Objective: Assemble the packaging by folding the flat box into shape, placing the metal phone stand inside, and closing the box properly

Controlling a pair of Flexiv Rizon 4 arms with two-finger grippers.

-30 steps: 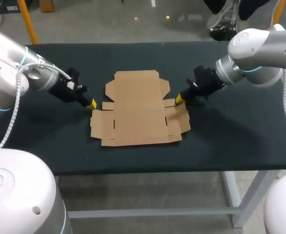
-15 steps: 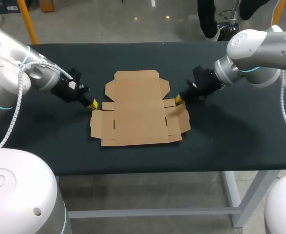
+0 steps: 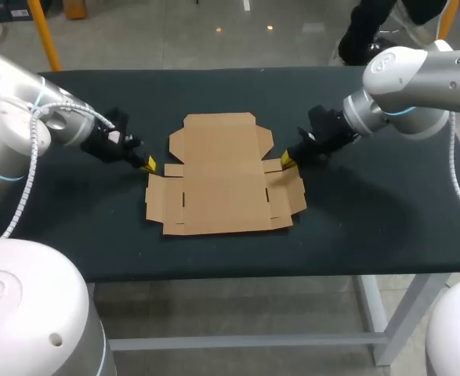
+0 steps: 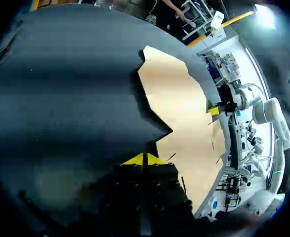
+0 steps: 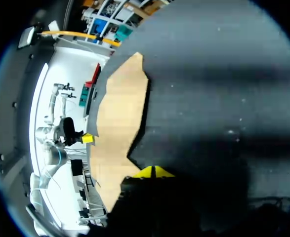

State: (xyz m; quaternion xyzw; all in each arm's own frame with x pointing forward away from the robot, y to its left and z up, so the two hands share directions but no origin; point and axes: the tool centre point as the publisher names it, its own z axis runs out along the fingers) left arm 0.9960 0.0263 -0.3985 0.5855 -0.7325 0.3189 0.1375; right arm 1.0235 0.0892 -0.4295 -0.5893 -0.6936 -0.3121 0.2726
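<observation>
A flat, unfolded brown cardboard box (image 3: 222, 176) lies in the middle of the black table (image 3: 73, 227). My left gripper (image 3: 149, 165) is low at the box's left edge, by the notch between two side flaps, shut and empty. My right gripper (image 3: 287, 160) is at the matching notch on the right edge, also shut with nothing held. In the left wrist view the closed yellow tips (image 4: 144, 159) point at the cardboard (image 4: 184, 113), with the other gripper (image 4: 214, 110) across it. The right wrist view mirrors this: tips (image 5: 153, 172), cardboard (image 5: 117, 123), far gripper (image 5: 87, 138). No metal phone stand is in view.
Bare black tabletop surrounds the box on all sides. The table's front edge (image 3: 237, 270) runs a short way in front of the box's near flaps.
Both arms have barely shifted; the grippers stay shut at the box's side edges. The box lies as before.
</observation>
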